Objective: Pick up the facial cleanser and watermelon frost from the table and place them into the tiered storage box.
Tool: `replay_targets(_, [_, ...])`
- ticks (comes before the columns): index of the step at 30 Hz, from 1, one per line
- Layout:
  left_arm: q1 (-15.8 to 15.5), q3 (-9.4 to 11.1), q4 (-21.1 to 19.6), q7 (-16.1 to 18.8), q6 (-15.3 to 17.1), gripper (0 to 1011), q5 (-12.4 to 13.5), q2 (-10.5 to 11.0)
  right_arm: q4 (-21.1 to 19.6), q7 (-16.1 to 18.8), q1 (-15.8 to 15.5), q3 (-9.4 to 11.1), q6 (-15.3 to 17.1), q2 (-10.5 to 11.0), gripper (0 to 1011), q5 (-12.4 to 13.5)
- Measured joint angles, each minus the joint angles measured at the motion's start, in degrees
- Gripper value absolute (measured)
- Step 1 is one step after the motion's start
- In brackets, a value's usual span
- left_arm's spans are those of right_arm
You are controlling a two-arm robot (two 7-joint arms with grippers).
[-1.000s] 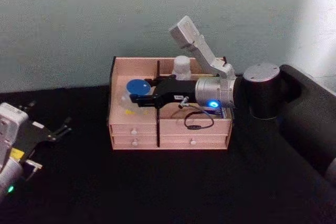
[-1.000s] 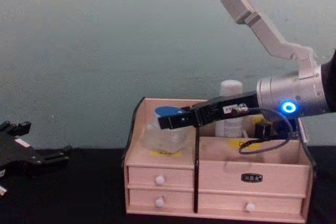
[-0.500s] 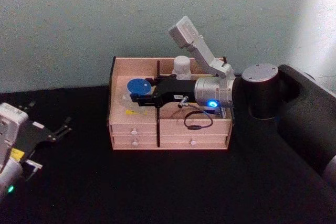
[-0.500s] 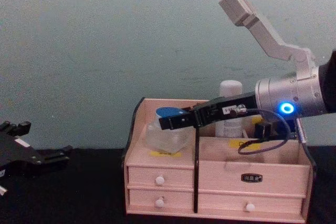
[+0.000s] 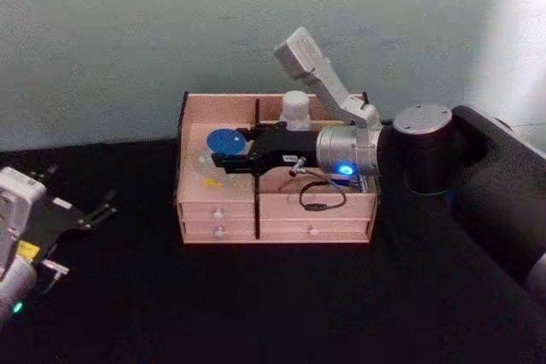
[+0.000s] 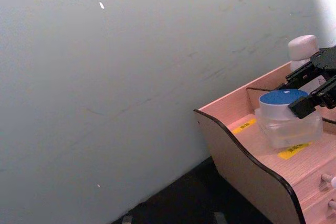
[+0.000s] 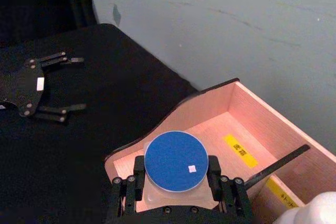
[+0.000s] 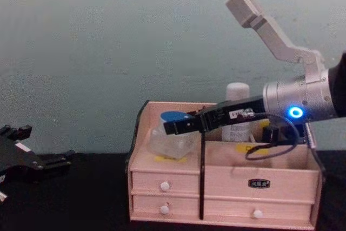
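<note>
Jar [image 7: 175,167] with the blue lid sits low in the box's [image 5: 192,223] left compartment, right gripper [image 7: 176,184] pinching its sides. Placing step; next, I'd judge, release and lift clear. Left gripper [image 5: 95,211] parked, spread open.

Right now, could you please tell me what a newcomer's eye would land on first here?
The right gripper reaches across the pale pink wooden tiered storage box, jaws shut on a clear blue-lidded jar in its left front compartment. A white-capped bottle stands in the back right compartment; the left gripper hangs open above the black table.

Storage box [image 5: 275,214] on black table [image 5: 256,304]
</note>
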Motion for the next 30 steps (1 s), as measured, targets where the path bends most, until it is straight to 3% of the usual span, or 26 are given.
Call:
replay_targets(7, [0.0, 0.0, 0.0, 0.0, 0.0, 1001, 0.0, 0.0, -0.01, 0.05, 0.0, -0.03, 0.02, 0.02, 712, 0.05])
replay_targets(19, [0.0, 0.0, 0.0, 0.0, 0.0, 1001, 0.0, 0.0, -0.01, 0.08, 0.0, -0.03, 0.01, 0.03, 1002, 0.08])
replay_targets(30, [0.0, 0.0, 0.0, 0.0, 0.0, 1001, 0.0, 0.0, -0.01, 0.07, 0.0, -0.03, 0.02, 0.03, 1000, 0.07])
